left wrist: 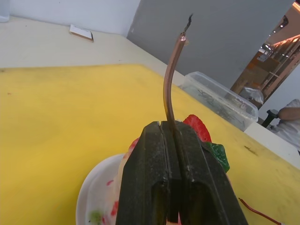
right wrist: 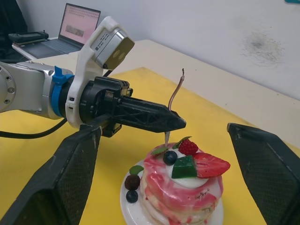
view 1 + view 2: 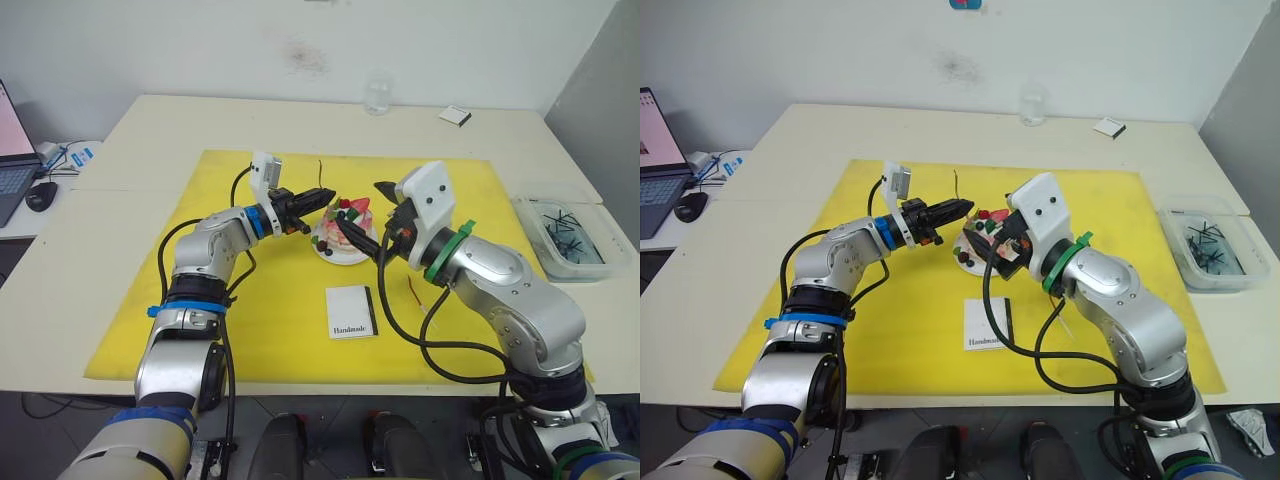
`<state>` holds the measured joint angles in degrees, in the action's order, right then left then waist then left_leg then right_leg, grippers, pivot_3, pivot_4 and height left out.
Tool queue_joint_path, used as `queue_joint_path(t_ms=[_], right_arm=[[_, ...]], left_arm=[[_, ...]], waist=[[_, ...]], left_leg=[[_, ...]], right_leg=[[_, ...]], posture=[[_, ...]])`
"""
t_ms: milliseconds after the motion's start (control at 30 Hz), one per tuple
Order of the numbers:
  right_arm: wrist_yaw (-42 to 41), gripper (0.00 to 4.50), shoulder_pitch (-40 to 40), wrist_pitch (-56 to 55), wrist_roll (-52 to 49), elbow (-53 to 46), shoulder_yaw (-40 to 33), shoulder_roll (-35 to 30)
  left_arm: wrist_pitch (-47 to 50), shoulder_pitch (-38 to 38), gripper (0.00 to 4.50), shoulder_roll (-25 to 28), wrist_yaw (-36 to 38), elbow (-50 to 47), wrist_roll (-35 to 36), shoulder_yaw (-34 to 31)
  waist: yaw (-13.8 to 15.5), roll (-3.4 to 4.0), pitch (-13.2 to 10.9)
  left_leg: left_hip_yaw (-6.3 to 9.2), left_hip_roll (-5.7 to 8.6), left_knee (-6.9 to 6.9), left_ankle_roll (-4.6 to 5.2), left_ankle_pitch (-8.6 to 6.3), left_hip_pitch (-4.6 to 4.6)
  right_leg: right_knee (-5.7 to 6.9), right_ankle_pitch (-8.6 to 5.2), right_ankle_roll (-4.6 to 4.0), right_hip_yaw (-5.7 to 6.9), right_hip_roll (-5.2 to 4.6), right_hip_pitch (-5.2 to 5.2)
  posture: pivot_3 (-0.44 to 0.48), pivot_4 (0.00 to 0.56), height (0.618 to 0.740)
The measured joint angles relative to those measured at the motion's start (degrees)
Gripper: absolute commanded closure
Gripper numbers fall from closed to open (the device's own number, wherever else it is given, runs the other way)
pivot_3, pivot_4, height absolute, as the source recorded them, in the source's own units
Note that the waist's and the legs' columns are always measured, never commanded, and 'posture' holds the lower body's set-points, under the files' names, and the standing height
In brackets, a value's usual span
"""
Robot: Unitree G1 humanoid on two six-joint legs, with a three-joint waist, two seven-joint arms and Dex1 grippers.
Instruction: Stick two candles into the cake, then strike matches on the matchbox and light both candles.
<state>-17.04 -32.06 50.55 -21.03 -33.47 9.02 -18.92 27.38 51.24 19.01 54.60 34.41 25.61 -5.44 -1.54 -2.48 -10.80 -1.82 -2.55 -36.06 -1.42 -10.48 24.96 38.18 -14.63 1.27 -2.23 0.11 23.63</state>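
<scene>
The cake [image 2: 180, 180] is small and round, with pink-streaked layers under white cream; on top sit a strawberry slice, a raspberry, a green leaf-shaped piece and dark berries, and two more dark berries lie at its foot. It stands on a small white plate [image 2: 129, 207] near the middle of the yellow mat [image 3: 150, 300].

Just above the cake's top, the tan-brown candle [image 2: 174, 93] is pinched in the left gripper [image 2: 180, 123], whose two black fingers are pressed together on its lower part. The candle is thin and slightly bowed, rising upright from the fingers to a dark, frayed tip; a short pale point sticks out below the fingers, toward the cream, and whether it touches cannot be told.

The right gripper [image 2: 164, 178] sits on the other side of the cake with its fingers spread wide, the cake seen between them and neither finger touching it.

The red candle [image 3: 414, 291] lies flat on the mat beside the right arm. The matchbox [image 3: 352, 312], white with "Handmade" printed on it and a black strip along one edge, lies on the mat nearer the robot than the cake. A clear plastic tray [image 3: 540, 240] with dark bits inside stands off the mat on the table's right side. A laptop [image 3: 12, 160] sits far left.
</scene>
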Motion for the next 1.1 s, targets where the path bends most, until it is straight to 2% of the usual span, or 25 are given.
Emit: queue_joint_path(t_ms=[200,467,667,700,933,1100], right_arm=[[0.0,0.02,0.0,0.0,0.0,0.0,0.0,0.0],[0.0,0.00,0.0,0.3,0.0,0.0,0.0,0.0],[0.1,0.00,0.0,0.5,0.0,0.0,-0.3,0.2],[0.1,0.00,0.0,0.5,0.0,0.0,-0.5,0.2],[-0.2,0.00,0.5,0.5,-0.5,0.0,-1.2,0.3],[-2.5,0.00,6.9,1.8,-3.0,-2.5,-5.0,-3.4]], left_arm=[[-0.9,0.0,4.50,-0.1,0.0,0.0,-0.7,0.0],[-1.9,0.0,2.19,-0.1,0.0,0.3,-1.4,0.1],[-1.7,-0.1,0.23,0.2,0.1,0.0,-1.5,0.1],[-1.5,-0.2,0.03,0.4,0.1,-0.5,-1.5,0.1],[1.4,-3.8,0.03,4.0,1.0,-8.3,-1.2,0.1],[7.2,-11.4,0.03,10.1,2.5,-20.3,0.5,0.2]], waist=[[0.0,0.00,0.0],[0.0,0.00,0.0],[0.0,0.00,0.0],[0.0,0.00,0.0],[-0.1,0.00,0.0],[-0.2,0.00,0.0]], left_leg=[[0.00,0.00,0.00,0.00,0.00,0.00],[-0.01,0.00,0.00,0.00,0.00,0.00],[0.00,0.00,0.00,0.00,0.00,0.00],[0.00,0.00,0.00,0.00,0.00,0.00],[0.01,-0.03,0.01,0.00,0.00,-0.01],[0.01,-0.03,0.04,0.00,0.00,0.00]], right_leg=[[0.01,0.00,0.00,0.00,0.00,0.00],[0.01,0.00,0.00,0.01,0.00,0.00],[0.01,0.01,-0.02,0.01,0.00,0.00],[0.01,0.01,-0.01,0.00,0.00,0.00],[0.02,0.03,-0.06,-0.01,0.00,0.00],[-0.01,0.05,-0.09,-0.03,-0.05,0.00]], posture=[[0.000,0.150,0.740],[0.000,0.150,0.740],[0.000,0.150,0.740],[0.000,0.150,0.740],[0.000,0.150,0.740],[0.000,0.150,0.740]])
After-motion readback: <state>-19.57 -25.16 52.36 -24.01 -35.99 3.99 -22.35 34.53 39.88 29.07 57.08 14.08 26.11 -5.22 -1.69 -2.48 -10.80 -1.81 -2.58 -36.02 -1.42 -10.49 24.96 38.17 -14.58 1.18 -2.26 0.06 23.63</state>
